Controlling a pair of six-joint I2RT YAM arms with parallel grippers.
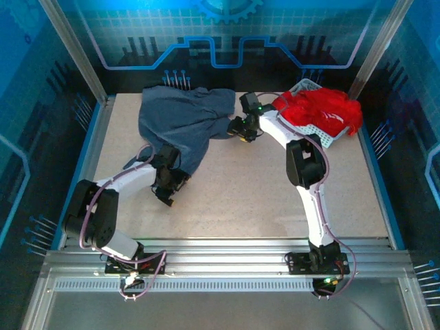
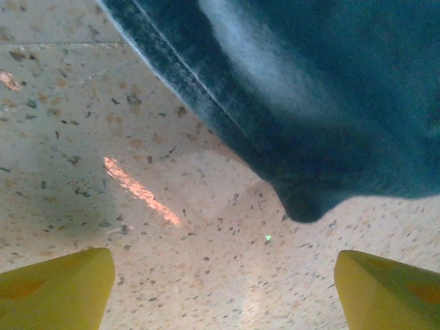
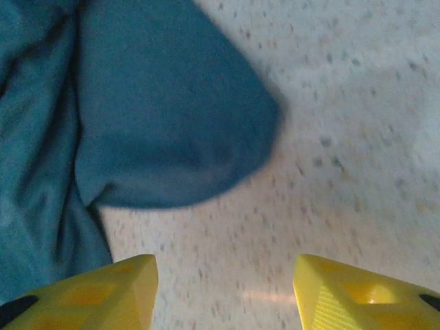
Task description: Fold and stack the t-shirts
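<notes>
Blue light is washing the walls (image 1: 41, 137), the table (image 1: 275, 199) is glowing pale, and the slate-blue t-shirt (image 3: 172, 124) is smearing out of focus.

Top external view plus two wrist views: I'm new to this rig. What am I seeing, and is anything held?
Two robot arms are bolted at the near edge of the table. The top view looks down from behind them; each wrist view looks past that arm's own yellow fingers. A dark blue t-shirt lies crumpled on the table; red t-shirts fill a white basket at far right. The left gripper and right gripper are both open at the blue shirt's edges, holding nothing.
</notes>
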